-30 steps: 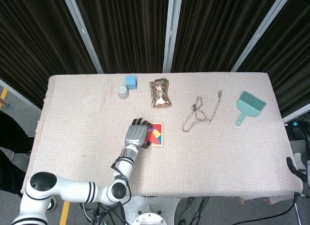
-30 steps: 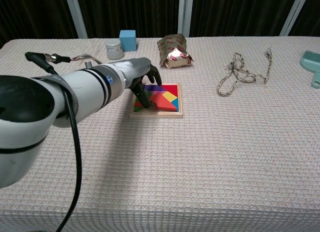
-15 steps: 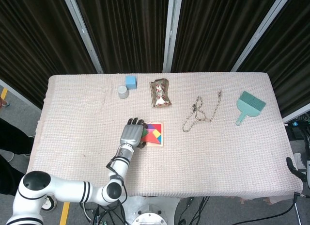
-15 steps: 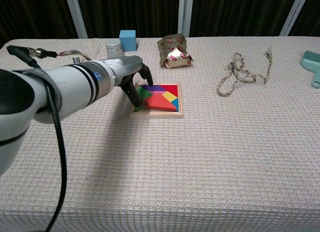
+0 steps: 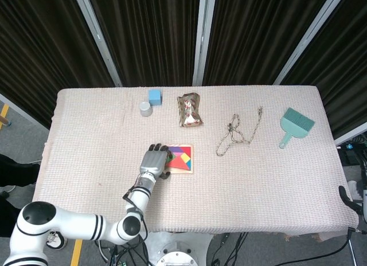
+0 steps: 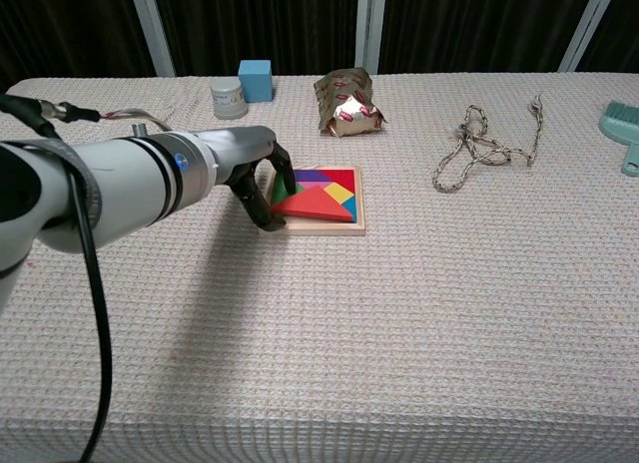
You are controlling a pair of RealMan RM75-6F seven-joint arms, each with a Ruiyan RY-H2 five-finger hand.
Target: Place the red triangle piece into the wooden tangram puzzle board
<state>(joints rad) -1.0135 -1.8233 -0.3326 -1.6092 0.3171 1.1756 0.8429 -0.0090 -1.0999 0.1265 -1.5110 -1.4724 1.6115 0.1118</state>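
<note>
The wooden tangram board lies on the table a little left of centre, with coloured pieces in it. The red triangle lies askew in the board, not fully seated, in its near half. In the head view the board shows beside my left hand. Seen from the chest, my left hand stands at the board's left edge with its dark fingers arched down to the cloth, and nothing is in it. Part of the board's left side is hidden behind those fingers. My right hand shows only at the right edge of the head view.
At the back stand a blue cube, a small grey jar and a crumpled snack bag. A rope lies to the right, and a teal brush lies near the right edge.
My left hand has slid left and back off the board, from over its pieces to its left edge. More of the coloured pieces now show.
</note>
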